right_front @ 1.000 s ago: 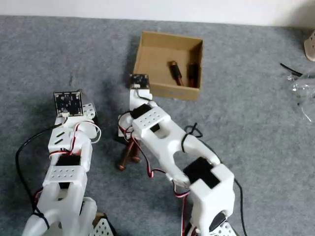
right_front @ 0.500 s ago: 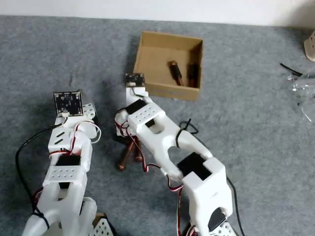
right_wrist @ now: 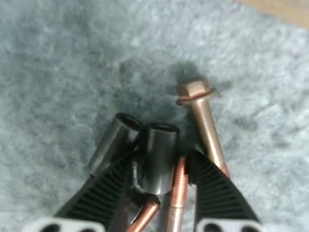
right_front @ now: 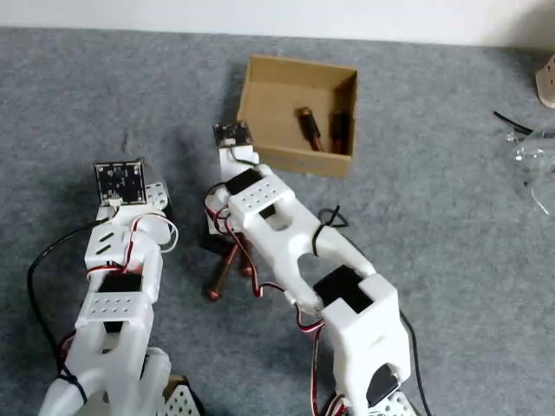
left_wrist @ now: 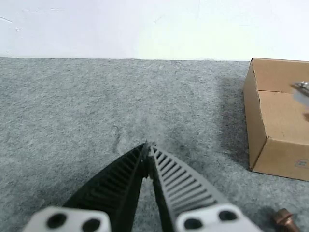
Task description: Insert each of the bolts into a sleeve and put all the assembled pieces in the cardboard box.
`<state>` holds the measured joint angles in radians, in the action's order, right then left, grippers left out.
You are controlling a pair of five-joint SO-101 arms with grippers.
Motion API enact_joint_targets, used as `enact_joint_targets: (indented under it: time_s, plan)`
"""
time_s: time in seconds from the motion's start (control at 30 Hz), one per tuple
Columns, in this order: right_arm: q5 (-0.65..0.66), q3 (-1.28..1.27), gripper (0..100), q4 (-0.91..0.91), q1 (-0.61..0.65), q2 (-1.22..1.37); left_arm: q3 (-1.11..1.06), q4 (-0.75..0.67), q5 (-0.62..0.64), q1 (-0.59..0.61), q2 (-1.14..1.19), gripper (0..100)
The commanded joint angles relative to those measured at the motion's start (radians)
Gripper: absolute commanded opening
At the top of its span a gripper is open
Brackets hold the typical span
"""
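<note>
Two parts are lying between the right gripper's [right_wrist: 161, 159] open jaws, a sleeve [right_wrist: 158, 152] and a bolt shank [right_wrist: 178, 181] touching it, so closing is risking a skewed double pinch, while the left gripper [left_wrist: 147, 146] is hanging closed, empty.

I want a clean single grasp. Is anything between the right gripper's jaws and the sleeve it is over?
Yes. The right gripper has its jaws open astride one sleeve, but a threaded bolt shaft lies inside the gap beside it. A second sleeve touches the first, just outside one jaw.
</note>
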<state>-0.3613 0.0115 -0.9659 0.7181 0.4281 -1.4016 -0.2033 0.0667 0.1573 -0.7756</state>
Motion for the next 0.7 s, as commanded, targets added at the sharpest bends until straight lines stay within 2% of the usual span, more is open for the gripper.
enact_joint_targets:
  time_s: [0.0, 0.13, 0.5, 0.67]
  plan:
    - [0.029, 0.054, 13.1, -0.001, -0.024, -0.013, 0.050, -0.014, 0.006, 0.004, 0.001, 1]
    - [0.098, 0.054, 13.1, -0.007, -0.019, -0.013, 0.050, -0.012, 0.006, -0.004, 0.001, 1]
    - [0.107, 0.051, 12.0, -0.007, -0.024, -0.013, 0.050, -0.012, 0.006, -0.005, 0.001, 1]
    - [0.107, 0.053, 0.2, -0.007, -0.025, -0.013, 0.050, -0.012, 0.006, -0.005, 0.001, 1]
